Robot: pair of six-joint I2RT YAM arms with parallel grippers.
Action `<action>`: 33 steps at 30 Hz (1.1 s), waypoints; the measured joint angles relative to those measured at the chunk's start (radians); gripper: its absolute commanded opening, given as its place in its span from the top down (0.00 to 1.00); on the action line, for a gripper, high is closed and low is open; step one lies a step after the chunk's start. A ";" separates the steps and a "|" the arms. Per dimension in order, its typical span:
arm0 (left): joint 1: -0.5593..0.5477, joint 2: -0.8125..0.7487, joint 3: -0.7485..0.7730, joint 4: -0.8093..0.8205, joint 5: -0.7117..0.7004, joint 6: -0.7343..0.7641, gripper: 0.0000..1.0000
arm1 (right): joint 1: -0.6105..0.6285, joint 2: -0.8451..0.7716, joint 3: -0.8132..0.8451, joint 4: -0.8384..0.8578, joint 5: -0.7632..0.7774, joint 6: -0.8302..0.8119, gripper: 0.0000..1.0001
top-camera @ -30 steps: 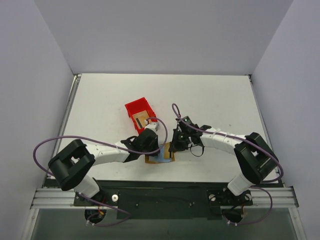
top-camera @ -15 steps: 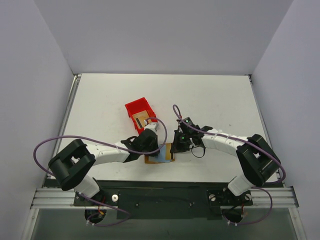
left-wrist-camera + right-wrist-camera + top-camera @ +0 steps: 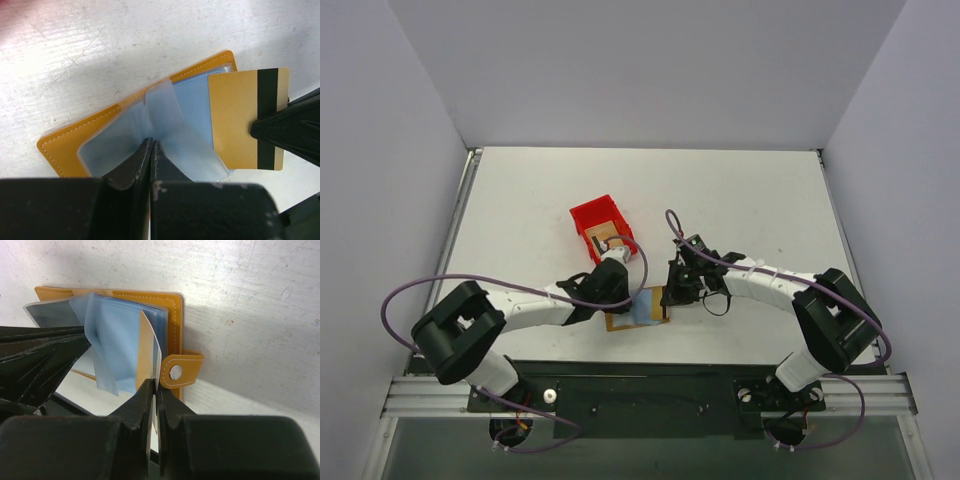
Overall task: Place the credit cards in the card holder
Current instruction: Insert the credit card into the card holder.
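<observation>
The card holder (image 3: 620, 322) lies open near the table's front edge, orange-tan (image 3: 65, 150) with light blue inner sleeves and a snap tab (image 3: 182, 371). My left gripper (image 3: 151, 142) is shut on one clear sleeve (image 3: 165, 115) and holds it up off the others. My right gripper (image 3: 156, 385) is shut on a golden credit card (image 3: 232, 115) with a black stripe. The card stands on edge (image 3: 145, 350) over the holder's right half, against the blue sleeves. From above, both grippers (image 3: 618, 290) (image 3: 672, 293) meet over the holder.
A red plastic bin (image 3: 592, 215) stands just behind the left gripper with a tan card (image 3: 603, 240) in it. The table's front edge and a black rail run right below the holder. Purple cables loop over both arms.
The left arm has shifted slightly to the left, still gripping the sleeve, and the holder has moved a little with it. The right gripper and its card have barely moved.
</observation>
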 measured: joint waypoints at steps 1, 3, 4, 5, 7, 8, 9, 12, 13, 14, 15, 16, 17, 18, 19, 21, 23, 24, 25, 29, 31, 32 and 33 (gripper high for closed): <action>0.000 -0.003 0.000 -0.006 -0.002 -0.001 1.00 | 0.000 0.000 0.000 0.000 0.000 0.000 1.00; 0.001 -0.021 0.000 -0.033 -0.008 -0.003 1.00 | 0.000 0.000 0.000 0.000 0.000 0.000 1.00; 0.001 -0.034 -0.002 -0.053 -0.017 -0.004 1.00 | 0.000 0.000 0.000 0.000 0.000 0.000 1.00; 0.001 -0.050 -0.004 -0.075 -0.027 -0.004 1.00 | 0.000 0.000 0.000 0.000 0.001 0.000 1.00; 0.003 -0.104 -0.005 -0.150 -0.062 -0.007 1.00 | 0.000 0.000 0.000 0.000 0.001 0.000 1.00; 0.003 -0.128 -0.005 -0.175 -0.077 -0.009 1.00 | 0.000 0.000 0.000 0.000 0.001 0.000 1.00; 0.003 -0.173 -0.004 -0.221 -0.107 -0.014 1.00 | 0.000 0.000 0.000 0.000 0.002 -0.001 1.00; 0.005 -0.263 0.011 -0.305 -0.169 -0.023 1.00 | 0.000 0.000 0.000 -0.001 0.002 -0.001 1.00; 0.007 -0.289 0.021 -0.324 -0.187 -0.026 1.00 | 0.000 0.000 0.000 -0.001 0.002 -0.001 1.00; 0.008 -0.312 0.031 -0.334 -0.200 -0.026 1.00 | 0.000 0.000 0.000 -0.001 0.002 -0.001 1.00; 0.009 -0.332 0.039 -0.335 -0.208 -0.026 1.00 | 0.000 0.000 0.000 -0.001 0.002 -0.001 1.00; 0.010 -0.350 0.044 -0.330 -0.209 -0.023 1.00 | 0.000 0.000 0.000 -0.001 0.002 -0.001 1.00; 0.011 -0.365 0.047 -0.318 -0.206 -0.020 1.00 | 0.000 0.000 0.000 -0.001 0.002 -0.001 1.00; 0.011 -0.374 0.047 -0.306 -0.203 -0.017 1.00 | 0.000 -0.001 0.000 0.000 0.002 -0.001 1.00; 0.011 -0.381 0.047 -0.293 -0.197 -0.016 1.00 | 0.000 -0.003 -0.002 0.000 0.002 -0.001 1.00; 0.011 -0.382 0.047 -0.271 -0.185 -0.013 1.00 | 0.000 -0.011 -0.002 -0.002 0.002 -0.001 1.00; 0.011 -0.378 0.047 -0.262 -0.175 -0.013 1.00 | 0.000 -0.024 -0.003 -0.006 0.002 -0.003 1.00; 0.011 -0.378 0.047 -0.260 -0.173 -0.013 1.00 | 0.001 -0.028 -0.005 -0.008 0.002 -0.005 1.00; 0.011 -0.378 0.047 -0.258 -0.170 -0.013 1.00 | 0.001 -0.034 -0.006 -0.008 0.002 -0.006 1.00; 0.011 -0.378 0.041 -0.245 -0.164 -0.014 1.00 | 0.005 -0.045 -0.009 -0.012 -0.005 -0.013 1.00; 0.011 -0.378 0.033 -0.242 -0.163 -0.014 1.00 | 0.005 -0.048 -0.013 -0.007 -0.016 -0.016 1.00; 0.011 -0.379 0.028 -0.242 -0.163 -0.014 1.00 | 0.005 -0.048 -0.015 -0.003 -0.023 -0.016 1.00; 0.011 -0.379 0.024 -0.242 -0.163 -0.014 1.00 | 0.005 -0.048 -0.017 -0.001 -0.030 -0.017 1.00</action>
